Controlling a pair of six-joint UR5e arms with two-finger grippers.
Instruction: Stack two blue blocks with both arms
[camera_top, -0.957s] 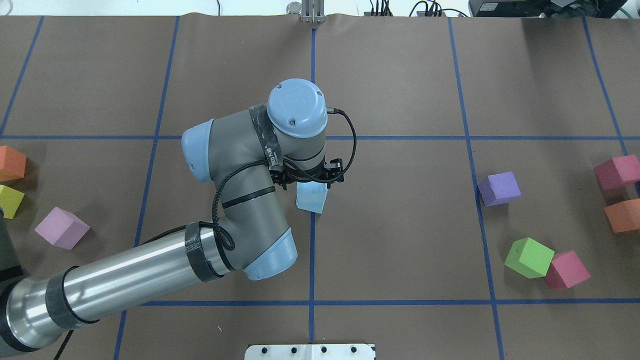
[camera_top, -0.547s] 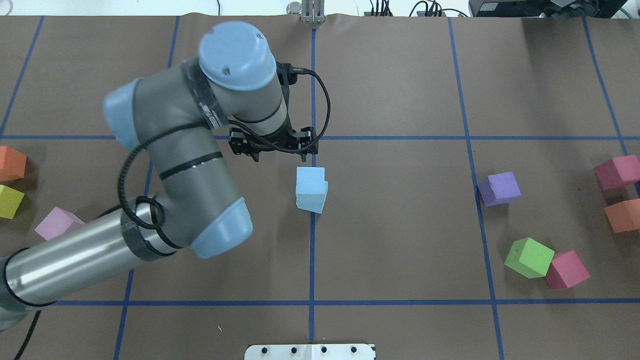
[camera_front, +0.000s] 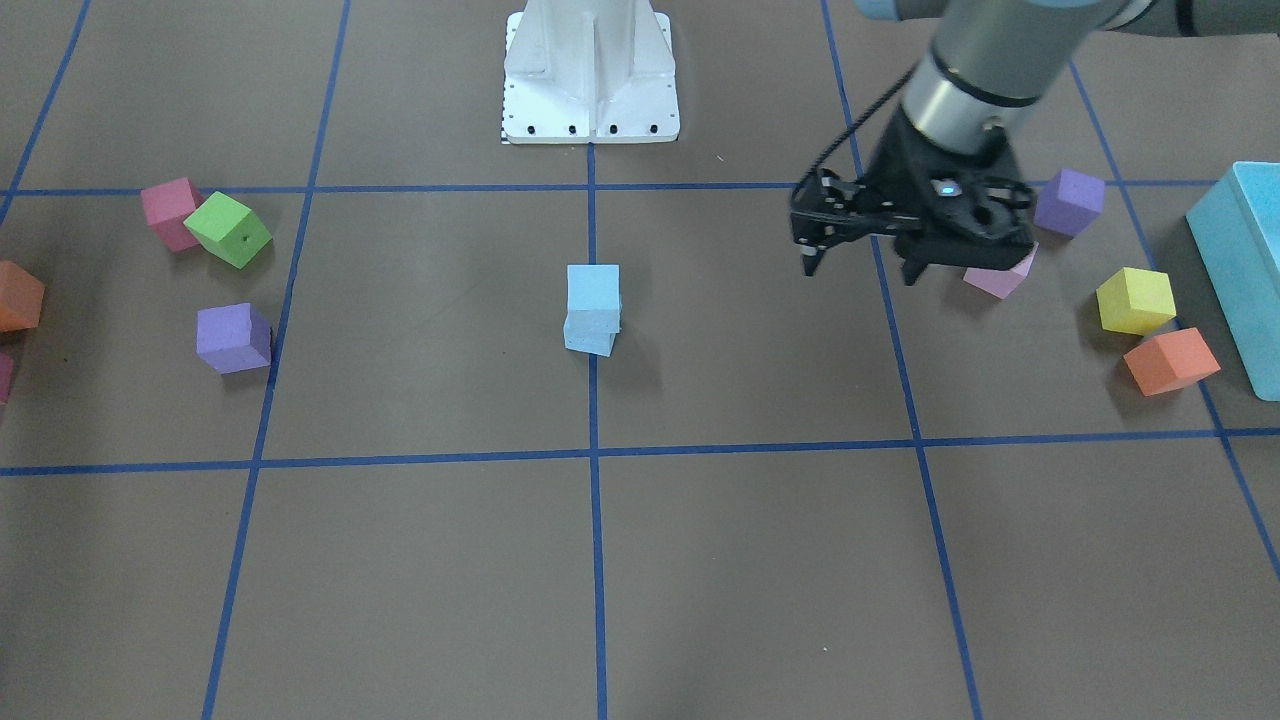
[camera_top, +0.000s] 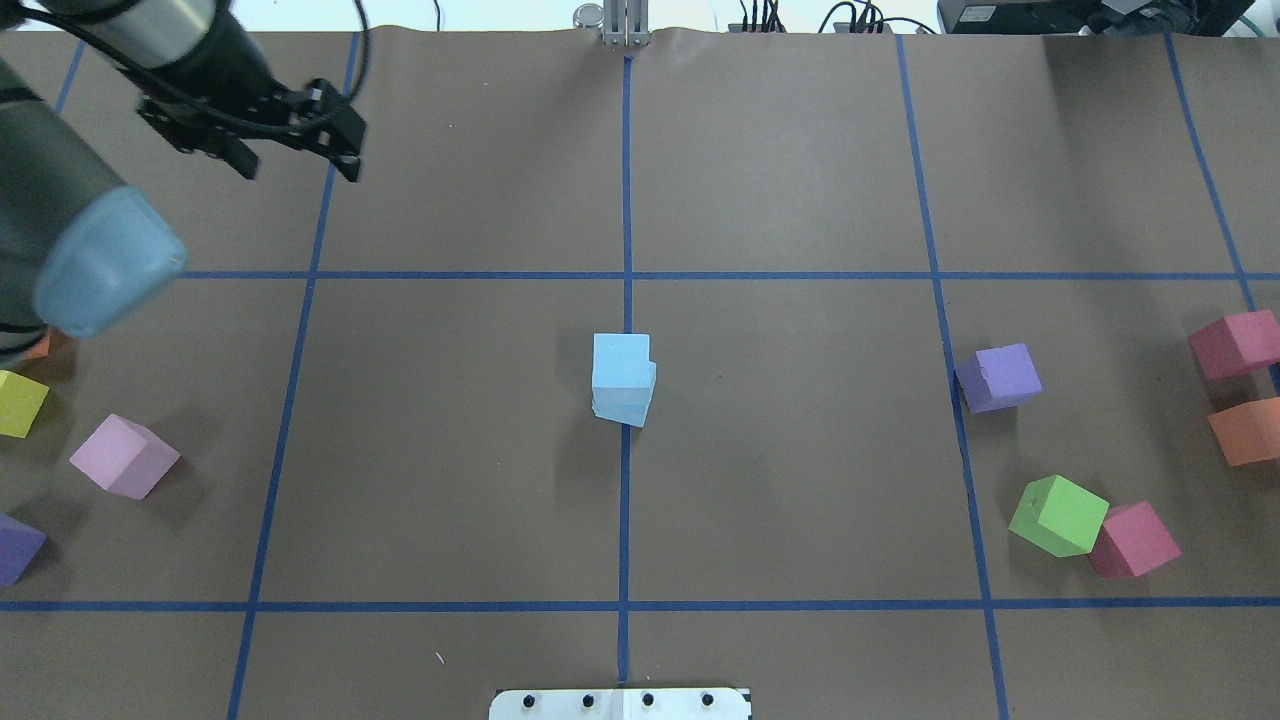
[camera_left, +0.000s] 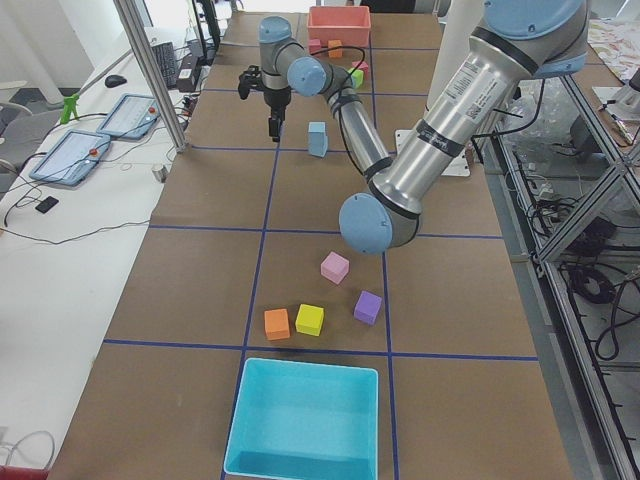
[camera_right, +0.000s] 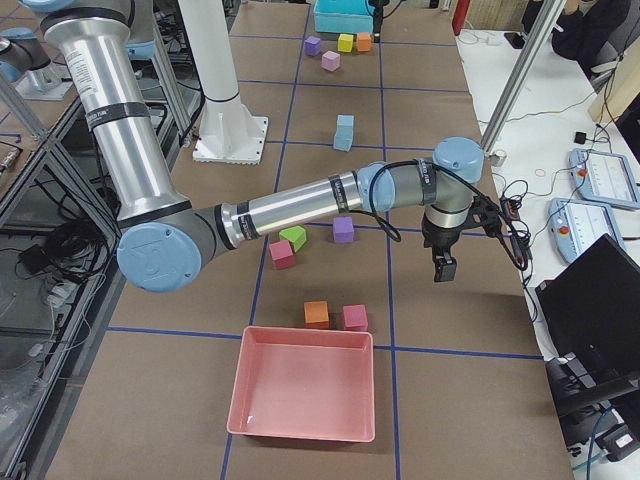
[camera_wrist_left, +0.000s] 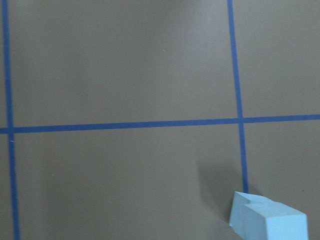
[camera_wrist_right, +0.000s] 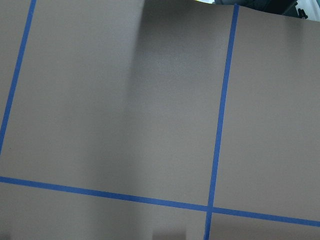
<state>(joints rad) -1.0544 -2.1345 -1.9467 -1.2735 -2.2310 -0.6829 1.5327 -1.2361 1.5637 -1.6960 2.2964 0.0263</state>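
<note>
Black, empty, hanging the left gripper (camera_top: 300, 172) spread open far left of the white pedestal (camera_top: 620, 705); showing both blue blocks (camera_top: 621, 368) stacked, slightly skewed, straight ahead of that pedestal; holding the right gripper (camera_right: 443, 268) off to its right, empty, whether open or closed impossible to tell; judging stacking done, nothing remaining

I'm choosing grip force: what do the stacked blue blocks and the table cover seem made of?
The blue blocks look like matte foam: soft, slightly uneven edges. The table cover is probably matte brown paper: its far edge ripples.
</note>
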